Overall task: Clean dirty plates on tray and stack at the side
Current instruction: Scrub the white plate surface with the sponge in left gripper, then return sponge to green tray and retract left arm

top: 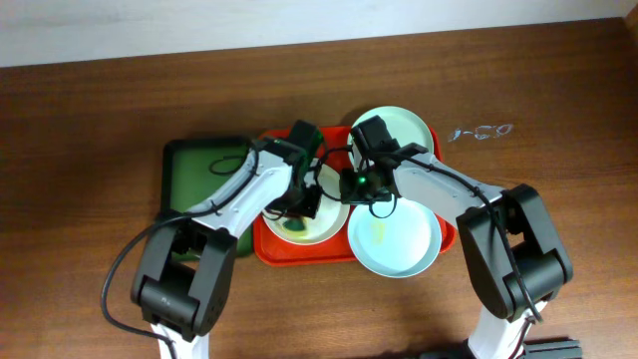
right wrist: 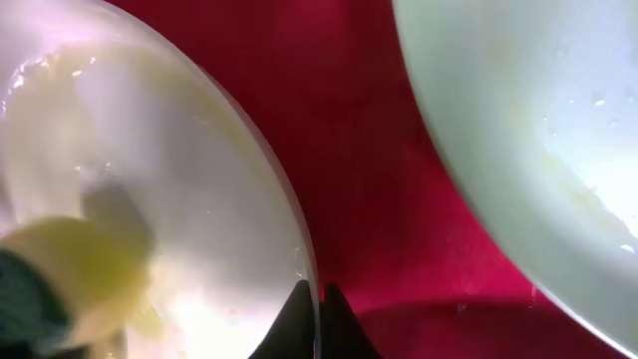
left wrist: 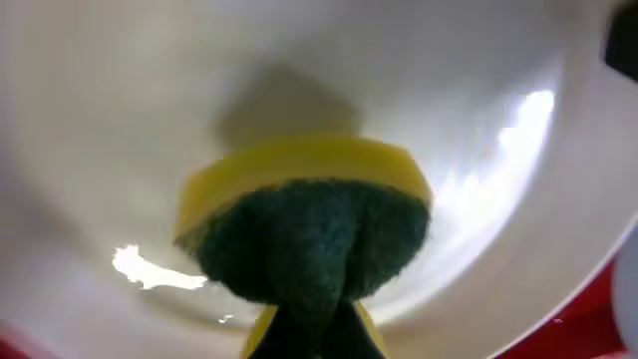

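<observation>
Plates crowd a large red-orange rectangular plastic tray [top: 299, 251] with a low rim, which lies on a brown wooden table [top: 100, 120]. A white round shallow plate [top: 327, 221] sits on the tray's left half. A pale mint-blue round plate [top: 404, 125] overlaps the tray's far right corner. A second pale mint-blue round plate [top: 404, 244] overhangs the corner nearest the robot on the right, and it has a faint yellow smear near its middle. A smaller dark green rectangular tray [top: 194, 170] lies just beside the red-orange tray's left edge, partly hidden under the left arm. The left gripper [top: 302, 199] reaches in over the tray's left half and hangs above the white plate. In the left wrist view its fingers are closed tight on a yellow foam sponge with a dark green scouring face [left wrist: 309, 239]. The sponge is squeezed so its green face bulges outward, and its yellow layer faces the glossy, wet-looking bowl of the white plate [left wrist: 199, 80]. The right gripper [top: 364, 189] reaches over the tray's middle, between the white plate and the two mint ones. In the right wrist view its dark fingertips [right wrist: 299, 317] are pinched together on the rim of the white plate [right wrist: 179, 179]. There is bare red tray floor [right wrist: 379, 150] just beyond that rim. A blurred yellow patch shows inside the white plate at the lower left of that view. The edge of a mint plate with faint yellowish streaks shows across the red strip, but I cannot tell which of the two plates it is.
</observation>
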### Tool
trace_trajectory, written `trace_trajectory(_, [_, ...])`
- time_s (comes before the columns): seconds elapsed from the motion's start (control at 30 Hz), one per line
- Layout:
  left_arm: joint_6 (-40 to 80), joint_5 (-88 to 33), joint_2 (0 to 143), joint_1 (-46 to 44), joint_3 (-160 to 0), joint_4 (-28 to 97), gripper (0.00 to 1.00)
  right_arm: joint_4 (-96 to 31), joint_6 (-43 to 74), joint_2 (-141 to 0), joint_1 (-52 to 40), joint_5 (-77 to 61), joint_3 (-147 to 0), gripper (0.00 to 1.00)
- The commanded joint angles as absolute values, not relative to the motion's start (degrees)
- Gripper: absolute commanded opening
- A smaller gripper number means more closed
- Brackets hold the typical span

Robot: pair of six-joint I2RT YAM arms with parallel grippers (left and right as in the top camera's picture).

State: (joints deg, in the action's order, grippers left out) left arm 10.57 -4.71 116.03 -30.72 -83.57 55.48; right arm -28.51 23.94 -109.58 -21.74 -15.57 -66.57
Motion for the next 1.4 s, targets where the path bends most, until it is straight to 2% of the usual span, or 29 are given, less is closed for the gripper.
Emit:
trace_trajectory(0.0, [11.3,7.7,115.2,-30.2,-88.4,55.8,0.00,-28.3,24.0,-110.0,-21.8,-15.9,-67.7,0.04])
trace_trajectory(0.07, [14.0,10.4,115.5,-30.2,-87.9,54.7,0.00,-28.3,24.0,-110.0,-21.8,-15.9,-67.7,0.04])
trace_trajectory(0.23, [14.6,8.4,121.6,-30.2,-87.8,47.4,0.00,-28.3,24.0,-110.0,-21.8,-15.9,-67.7,0.04])
trace_trajectory(0.33, [13.4,0.6,125.5,-30.2,-87.8,45.6,0.00,-28.3,24.0,-110.0,-21.8,-15.9,-67.7,0.04])
trace_trajectory(0.43, [5.1,-15.9,124.9,-30.2,-88.8,47.9,0.00,-28.2,24.0,-110.0,-21.8,-15.9,-67.7,0.04])
trace_trajectory(0.5, [4.1,-18.2,123.4,-30.2,-92.0,52.8,0.00,-28.1,24.0,-110.0,-21.8,-15.9,-67.7,0.04])
trace_trajectory(0.57, [4.2,-13.7,121.3,-30.2,-94.9,57.0,0.00,-28.1,24.0,-110.0,-21.8,-15.9,-67.7,0.04])
trace_trajectory(0.73, [4.9,12.3,120.9,-30.2,-96.7,63.7,0.01,-28.1,24.0,-110.0,-21.8,-16.3,-67.7,0.04])
trace_trajectory(0.9, [6.4,21.4,120.9,-30.1,-96.7,63.3,0.00,-28.1,24.0,-110.0,-21.8,-16.3,-67.7,0.04])
trace_trajectory(1.1, [11.1,14.4,116.9,-25.3,-103.9,68.2,0.00,-28.1,24.0,-110.0,-21.8,-16.3,-67.7,0.05])
trace_trajectory(1.37, [10.2,7.6,114.7,-6.4,-104.0,71.5,0.00,-28.2,24.0,-110.0,-21.8,-16.2,-67.7,0.05])
